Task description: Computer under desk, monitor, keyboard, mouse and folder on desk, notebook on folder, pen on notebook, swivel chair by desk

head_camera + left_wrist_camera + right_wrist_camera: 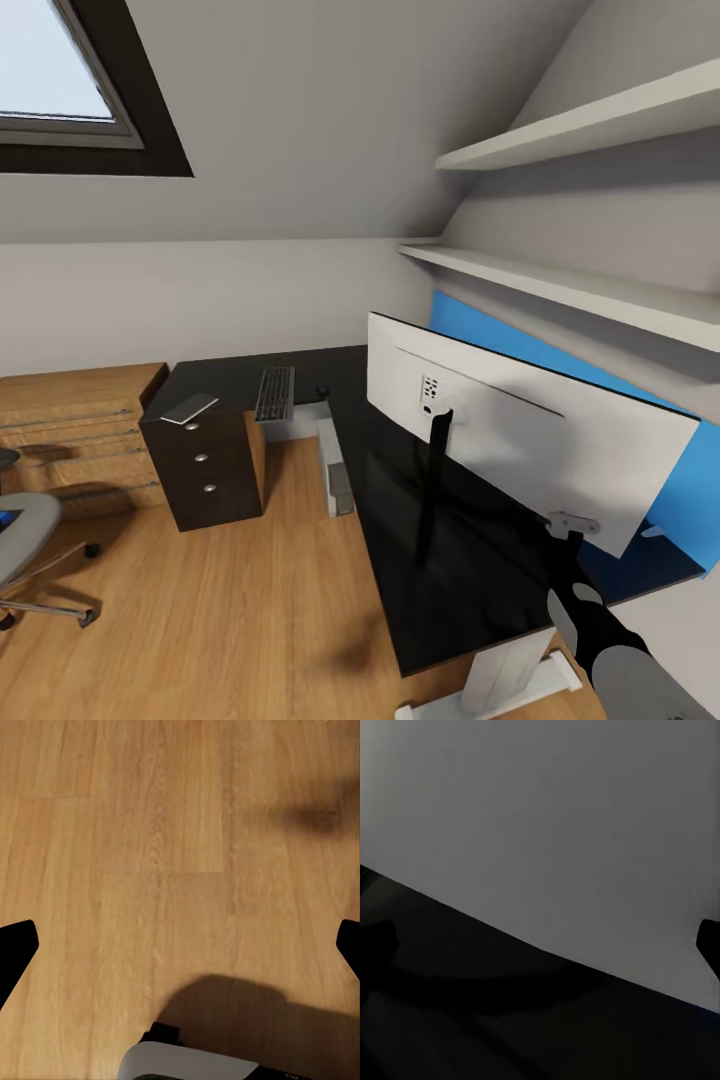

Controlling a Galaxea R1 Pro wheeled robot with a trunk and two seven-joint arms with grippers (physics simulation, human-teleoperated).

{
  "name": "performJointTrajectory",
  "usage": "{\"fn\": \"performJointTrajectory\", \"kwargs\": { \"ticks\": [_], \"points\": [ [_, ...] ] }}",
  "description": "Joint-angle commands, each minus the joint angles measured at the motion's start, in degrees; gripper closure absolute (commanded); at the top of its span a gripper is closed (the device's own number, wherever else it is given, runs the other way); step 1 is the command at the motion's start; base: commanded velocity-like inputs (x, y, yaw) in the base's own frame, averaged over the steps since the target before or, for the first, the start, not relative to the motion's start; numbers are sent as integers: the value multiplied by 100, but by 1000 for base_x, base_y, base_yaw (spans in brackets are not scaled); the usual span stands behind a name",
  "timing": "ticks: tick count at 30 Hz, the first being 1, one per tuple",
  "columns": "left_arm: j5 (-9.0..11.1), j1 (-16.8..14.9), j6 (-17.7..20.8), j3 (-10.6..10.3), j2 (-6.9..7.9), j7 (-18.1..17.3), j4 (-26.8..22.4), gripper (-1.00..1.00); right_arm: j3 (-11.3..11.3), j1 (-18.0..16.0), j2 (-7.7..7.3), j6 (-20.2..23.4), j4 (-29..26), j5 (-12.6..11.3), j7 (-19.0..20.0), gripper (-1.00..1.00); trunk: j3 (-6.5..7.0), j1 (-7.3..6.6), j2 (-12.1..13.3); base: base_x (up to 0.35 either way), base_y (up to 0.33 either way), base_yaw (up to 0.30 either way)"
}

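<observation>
A: Where the right arm reaches up at the lower right of the head view, how do its jaws stand?

B: The right gripper (572,524) sits at the lower edge of the monitor (530,440), against its white back. Whether it clasps that edge I cannot tell. In the right wrist view the dark fingertips (709,945) lie at the frame's far sides, so the jaws look spread wide, with the monitor's pale back (555,817) filling the space between them.

A: And the left?

B: In the left wrist view the left gripper's fingertips (16,949) are likewise far apart, nothing between them, over the oak floor (150,855).

A: The room?

B: A slanted-ceiling bedroom: a skylight (70,80) at upper left, two white shelves (600,285) at upper right, a blue panel (690,480) on the wall behind the monitor, and wood floor below.

A: How does the monitor lie?

B: It stands upright on the glossy black desk (450,560), its white back towards the camera, its long axis running from centre frame down to the right edge, along the wall.

A: Other things?

B: The keyboard (275,393) lies on the desk's far wing, long axis pointing away from the camera. Beside it, over the drawer unit (205,470), rests a flat grey object (189,408). The computer (335,465) stands beneath the desk. The swivel chair (25,540) shows at the left edge, with the oak chest (80,430) behind it.
</observation>
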Motion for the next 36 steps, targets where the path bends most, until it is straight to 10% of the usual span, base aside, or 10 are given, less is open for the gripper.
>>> {"fn": "performJointTrajectory", "kwargs": {
  "ticks": [1, 36],
  "points": [
    [34, 2, -9, 14, -3, -15, -9, -100, -52, -7, 3, -22, 6, 37, 43, -100, -6, 1, -5, 8, -6, 0],
    [40, 2, -44, 23, -1, -15, -9, -100, -56, -7, 3, -21, 12, 37, 43, -100, -6, 1, -5, 61, -64, 0]
  ]
}}
